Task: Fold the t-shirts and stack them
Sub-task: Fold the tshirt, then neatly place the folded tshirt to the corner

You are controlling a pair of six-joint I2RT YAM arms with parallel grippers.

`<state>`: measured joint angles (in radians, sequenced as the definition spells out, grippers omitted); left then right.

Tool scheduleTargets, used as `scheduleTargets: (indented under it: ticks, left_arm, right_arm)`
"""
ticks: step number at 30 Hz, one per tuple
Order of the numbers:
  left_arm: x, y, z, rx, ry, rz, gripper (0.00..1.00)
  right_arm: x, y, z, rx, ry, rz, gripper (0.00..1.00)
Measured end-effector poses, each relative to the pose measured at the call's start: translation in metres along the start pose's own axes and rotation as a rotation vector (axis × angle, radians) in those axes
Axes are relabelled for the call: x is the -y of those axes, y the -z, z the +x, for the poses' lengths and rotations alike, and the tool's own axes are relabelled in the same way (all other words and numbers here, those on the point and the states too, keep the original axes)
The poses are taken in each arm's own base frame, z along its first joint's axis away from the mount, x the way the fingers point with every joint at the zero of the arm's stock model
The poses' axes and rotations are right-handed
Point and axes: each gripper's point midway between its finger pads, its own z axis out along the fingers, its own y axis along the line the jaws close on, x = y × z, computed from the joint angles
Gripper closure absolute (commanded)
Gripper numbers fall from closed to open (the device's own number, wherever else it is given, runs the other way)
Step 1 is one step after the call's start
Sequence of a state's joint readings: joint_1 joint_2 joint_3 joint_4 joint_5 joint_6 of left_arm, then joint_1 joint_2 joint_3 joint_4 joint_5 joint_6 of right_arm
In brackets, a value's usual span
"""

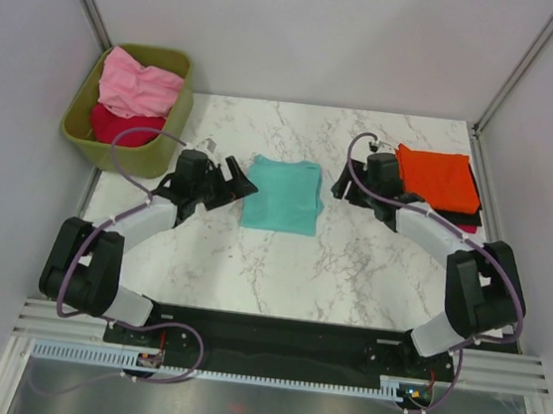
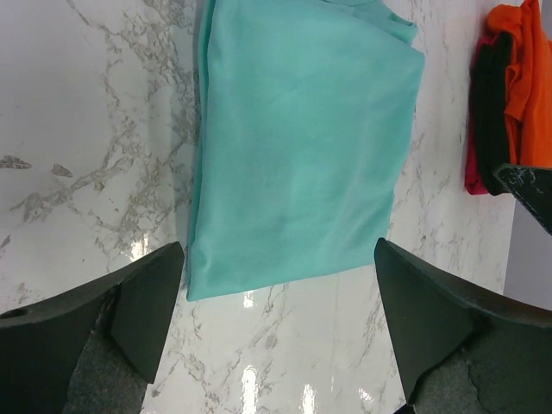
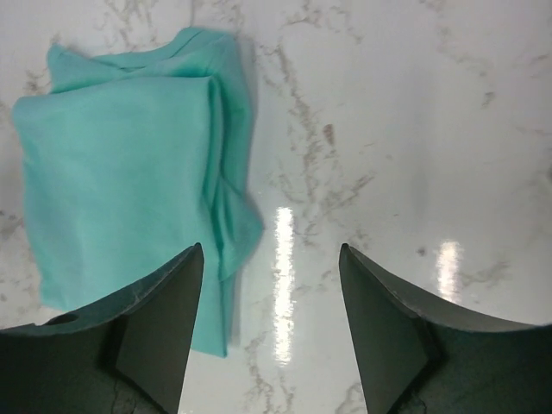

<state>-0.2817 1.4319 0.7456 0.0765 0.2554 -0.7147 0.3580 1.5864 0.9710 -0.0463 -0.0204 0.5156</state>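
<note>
The teal t-shirt [image 1: 282,196] lies folded into a neat rectangle in the middle of the top view, flat on the white marbled counter [image 1: 369,268], with its collar at the upper edge. One side of the fold is less tidy. In the right wrist view a few layers and a loose corner stick out along the right edge.

The left claw [image 1: 242,181] sits just left of the shirt in the top view, its tips right at the cloth's edge. I cannot tell whether they touch it. Its fingers are spread wide and hold nothing. In its own wrist view the shirt's near edge spans almost the whole gap between them.

The right claw [image 1: 344,185] is just right of the shirt, clear of it, with bare counter between. It is also spread apart and empty, though less widely than the left.

Further right, at the counter's edge, an orange shirt [image 1: 438,177] lies folded on top of a stack. Below it are a black shirt [image 2: 492,112] and a crimson shirt [image 2: 473,172], which show only as thin edges.

In the upper left of the top view, off the counter's corner, stands an olive-green bin [image 1: 113,153]. It holds two crumpled shirts — a pink shirt [image 1: 140,87] on top of a red shirt [image 1: 116,127].
</note>
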Motion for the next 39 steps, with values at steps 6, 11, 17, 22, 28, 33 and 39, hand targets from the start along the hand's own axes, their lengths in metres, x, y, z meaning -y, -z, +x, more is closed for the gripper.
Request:
scheduleTargets:
  ticks: [6,11,17,22,28,33,39]
  left_arm:
    - [-0.004,0.0,-0.004,0.028,-0.015,-0.014,0.05]
    - [-0.011,0.005,0.002,0.055,-0.037,-0.013,0.06]
    - [0.002,0.017,-0.008,0.1,-0.051,0.027,0.08]
    - [0.007,0.021,-0.012,0.116,-0.056,0.044,0.09]
    - [0.008,0.02,-0.01,0.109,-0.056,0.048,0.1]
    - [0.007,0.019,-0.008,0.101,-0.054,0.046,0.11]
    - [0.005,0.016,-0.004,0.08,-0.052,0.048,0.11]
  right_arm:
    - [0.033,0.02,-0.025,0.102,0.118,0.183,0.02]
    - [0.06,0.017,-0.04,0.101,0.182,0.368,0.02]
    - [0.095,0.001,-0.068,0.08,0.323,0.699,0.02]
    - [0.12,-0.007,-0.066,0.024,0.433,0.911,0.02]
    - [0.148,-0.012,-0.056,-0.053,0.561,1.127,0.02]
    - [0.169,-0.012,-0.043,-0.128,0.615,1.208,0.02]
    - [0.189,-0.003,-0.042,-0.167,0.605,1.266,0.33]
